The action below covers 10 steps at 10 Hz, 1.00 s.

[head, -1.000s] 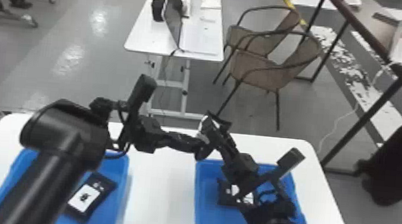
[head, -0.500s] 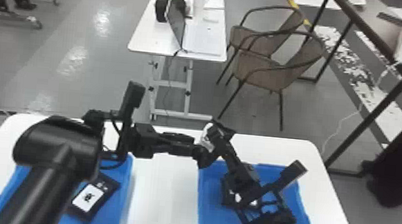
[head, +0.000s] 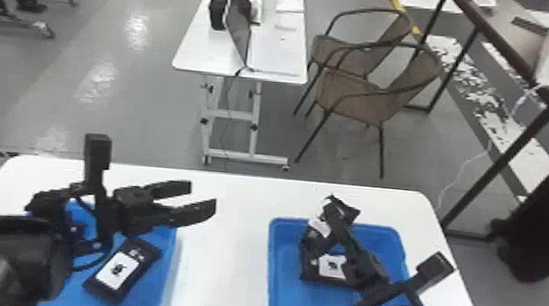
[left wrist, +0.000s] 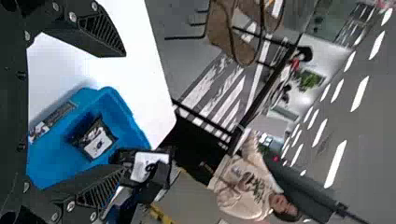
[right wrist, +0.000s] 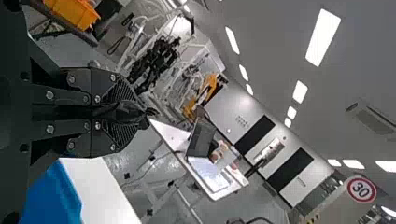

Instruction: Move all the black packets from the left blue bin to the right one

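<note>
Your left gripper (head: 202,197) is over the far right part of the left blue bin (head: 163,287), its jaws wide apart with nothing between them and their tips reaching toward the middle of the white worktop (head: 221,264). One black packet (head: 118,270) lies label up below it in that bin. Your right gripper (head: 333,213) has its jaws closed on a tilted packet (head: 320,225), which you have raised at the far left part of the right blue bin (head: 282,283). Another packet (head: 332,266) lies inside the right bin, its white label showing
</note>
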Each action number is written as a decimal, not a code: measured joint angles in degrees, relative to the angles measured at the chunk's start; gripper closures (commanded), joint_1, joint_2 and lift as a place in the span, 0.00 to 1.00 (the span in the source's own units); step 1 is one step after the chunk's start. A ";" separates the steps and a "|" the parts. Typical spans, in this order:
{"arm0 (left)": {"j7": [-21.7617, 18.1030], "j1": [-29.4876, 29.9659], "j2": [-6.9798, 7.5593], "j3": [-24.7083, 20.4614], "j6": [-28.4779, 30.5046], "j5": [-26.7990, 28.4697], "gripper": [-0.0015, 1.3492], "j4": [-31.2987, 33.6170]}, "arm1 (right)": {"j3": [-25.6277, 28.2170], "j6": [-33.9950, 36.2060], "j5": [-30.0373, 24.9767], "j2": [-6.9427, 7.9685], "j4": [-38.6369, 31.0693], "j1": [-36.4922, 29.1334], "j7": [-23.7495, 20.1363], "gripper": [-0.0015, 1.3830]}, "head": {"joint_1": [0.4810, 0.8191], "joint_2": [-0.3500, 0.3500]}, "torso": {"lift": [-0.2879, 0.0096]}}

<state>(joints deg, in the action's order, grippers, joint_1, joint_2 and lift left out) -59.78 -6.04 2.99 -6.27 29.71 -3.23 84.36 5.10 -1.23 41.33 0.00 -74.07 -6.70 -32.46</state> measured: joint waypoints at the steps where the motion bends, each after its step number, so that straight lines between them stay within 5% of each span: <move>1: 1.53 2.76 0.33 -2.96 -0.09 -1.98 0.00 2.58 | 1.66 0.00 -0.48 0.00 1.50 -0.53 0.12 0.79 | 0.63 0.38 | 0.97; 3: 4.48 6.70 0.90 -7.50 0.28 -4.51 0.00 6.42 | 4.11 0.00 -1.20 0.00 5.60 -0.84 0.24 0.75 | 0.63 0.42 | 0.97; 4: 4.82 7.88 0.84 -9.27 0.16 -5.50 0.00 7.26 | 4.59 -0.28 -1.25 0.00 7.30 -0.85 0.31 0.51 | 0.63 0.43 | 0.97; 5: 5.69 8.90 0.44 -10.75 -0.04 -7.05 0.11 7.52 | 4.72 -1.51 -1.33 0.00 8.23 -0.91 1.06 0.24 | 0.63 0.45 | 0.97; 6: 6.98 9.91 -0.21 -11.96 -0.09 -9.12 0.17 7.60 | 4.74 -3.06 -1.44 0.00 8.02 -1.26 2.70 0.08 | 0.63 0.45 | 0.97; 10: 9.41 11.57 -1.31 -13.19 1.90 -11.52 0.21 8.22 | 4.63 -5.14 0.79 0.00 0.22 -4.03 3.26 0.08 | 0.63 0.43 | 0.97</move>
<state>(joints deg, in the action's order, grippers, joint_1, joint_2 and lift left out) -50.37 5.53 1.67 -19.46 31.61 -14.75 92.57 9.74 -6.37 42.13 0.00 -73.85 -10.73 -29.20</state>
